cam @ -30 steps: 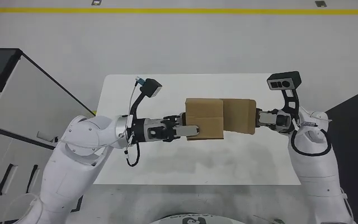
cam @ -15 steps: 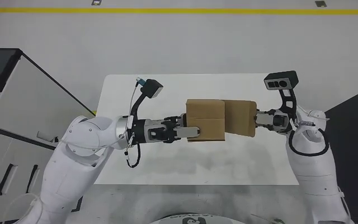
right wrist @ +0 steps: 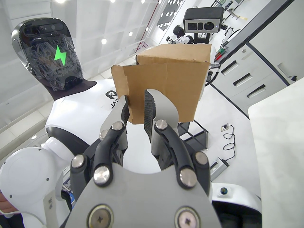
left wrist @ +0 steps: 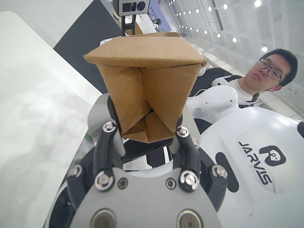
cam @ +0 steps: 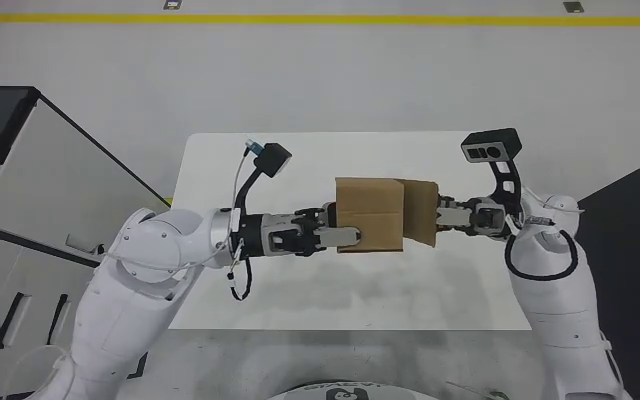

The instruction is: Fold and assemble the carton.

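Cardboard sits at the centre of what we see: the brown carton (cam: 385,213) is held off the white desk (cam: 300,290), above its middle and towards the right side, spanning the gap between the two arms. At one end, the left gripper (cam: 342,228) has its fingers (left wrist: 181,131) closed on the carton (left wrist: 147,79), one on each side of the narrow folded end, whose inner flaps we see tucked together between them. At the other end, the right gripper (cam: 447,217) meets a loose flap that angles away from the carton's body. In the right wrist view we find the lower corner of that flap inside the right gripper (right wrist: 137,106), but we cannot tell whether it is clamped there. The carton (right wrist: 166,81) is partly formed, with crisp edges along its top face. Beyond the desk, a yellow line (cam: 320,18) runs across the floor.
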Available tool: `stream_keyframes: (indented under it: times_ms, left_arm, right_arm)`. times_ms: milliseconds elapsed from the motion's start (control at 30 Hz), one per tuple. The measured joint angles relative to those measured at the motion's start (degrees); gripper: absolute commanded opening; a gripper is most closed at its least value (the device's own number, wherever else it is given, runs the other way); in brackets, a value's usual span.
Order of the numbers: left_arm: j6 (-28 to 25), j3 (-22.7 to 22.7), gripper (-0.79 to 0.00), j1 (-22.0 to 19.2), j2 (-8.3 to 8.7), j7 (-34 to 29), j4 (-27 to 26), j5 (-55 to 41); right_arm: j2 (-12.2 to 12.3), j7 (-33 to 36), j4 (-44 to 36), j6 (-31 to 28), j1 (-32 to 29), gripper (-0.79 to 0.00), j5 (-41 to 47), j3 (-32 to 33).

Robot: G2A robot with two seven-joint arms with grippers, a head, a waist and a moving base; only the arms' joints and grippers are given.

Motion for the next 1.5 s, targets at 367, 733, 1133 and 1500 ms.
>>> stream_keyframes:
  times_ms: [367,733,1133,1500]
  left_arm:
    - [0.63,-0.54,-0.785,0.41,0.22,0.5,-0.65,2.27]
    - [1.74,-0.5,-0.785,0.65,0.45,1.06,-1.26,6.38]
    - [4.05,-0.26,-0.785,1.01,0.75,1.84,-2.62,12.2]
    - [4.92,-0.14,-0.785,1.64,0.96,2.19,-4.36,14.56]
  right_arm:
    - [0.24,-0.78,-0.64,-0.77,-0.42,-0.428,-2.79,0.91]
    - [0.98,-2.62,-0.61,-2.61,-0.86,-0.499,-8.17,1.72]
    - [1.83,-4.17,0.03,-4.15,-1.31,-0.6,-12.49,1.59]
    - [2.35,-5.63,-0.76,-4.27,-1.96,-0.653,-13.64,1.43]
